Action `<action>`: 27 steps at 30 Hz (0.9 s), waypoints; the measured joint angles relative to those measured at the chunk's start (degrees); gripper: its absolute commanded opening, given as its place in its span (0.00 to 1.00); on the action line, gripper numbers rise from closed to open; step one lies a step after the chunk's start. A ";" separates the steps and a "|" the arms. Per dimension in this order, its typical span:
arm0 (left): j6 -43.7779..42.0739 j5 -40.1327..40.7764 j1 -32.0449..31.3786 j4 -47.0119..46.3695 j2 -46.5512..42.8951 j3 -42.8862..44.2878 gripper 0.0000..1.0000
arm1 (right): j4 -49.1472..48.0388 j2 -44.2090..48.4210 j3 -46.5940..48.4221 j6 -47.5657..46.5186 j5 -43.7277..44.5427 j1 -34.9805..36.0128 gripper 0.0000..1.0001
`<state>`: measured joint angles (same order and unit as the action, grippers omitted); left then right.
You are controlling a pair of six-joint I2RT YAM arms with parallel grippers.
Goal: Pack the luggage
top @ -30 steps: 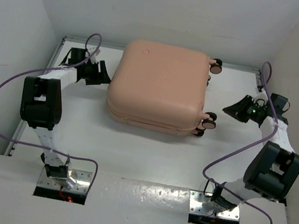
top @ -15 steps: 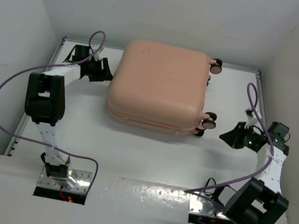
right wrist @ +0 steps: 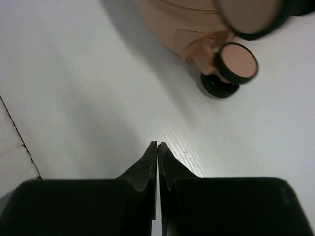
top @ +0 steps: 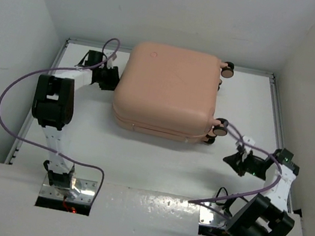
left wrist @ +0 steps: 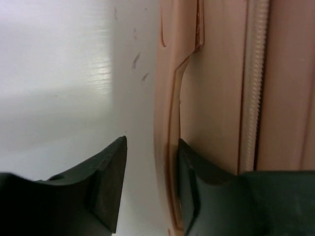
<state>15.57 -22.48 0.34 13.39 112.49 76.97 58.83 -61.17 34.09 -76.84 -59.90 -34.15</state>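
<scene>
The large peach-pink hard-shell suitcase [top: 168,89] with rounded corners lies flat and closed on the plain white table [top: 137,163], in the far middle of the surface. Its small peach-and-black wheels point toward the right side.

The left arm reaches along the left side of the table, and the left gripper [top: 111,78] sits right against the suitcase's left wall. In the left wrist view its jaws stand partly open around a raised peach-pink moulded strip [left wrist: 167,137] on the shell. One dark finger [left wrist: 106,191] is out over the table, with a sliver of white showing between it and the strip. The other finger is tucked behind the strip, close against the shell. A ribbed peach zip line [left wrist: 256,83] runs along the wall just beyond.

The right arm is folded low at the right side. The right gripper [top: 230,161] hangs over bare table, near the suitcase's near-right corner but apart from it. In the right wrist view its two black fingers [right wrist: 147,167] are pressed together with nothing between them. A round peach-and-black caster wheel [right wrist: 237,63] and the corner of the shell lie ahead of the tips
</scene>
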 measured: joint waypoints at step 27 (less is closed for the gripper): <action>2.12 -4.26 1.40 6.03 4.44 5.81 0.00 | -48.11 -12.39 -14.32 -30.34 2.97 27.39 0.00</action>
<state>17.69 -26.74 1.74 19.42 116.92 82.78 10.72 -73.56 19.77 -107.18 -56.93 -6.76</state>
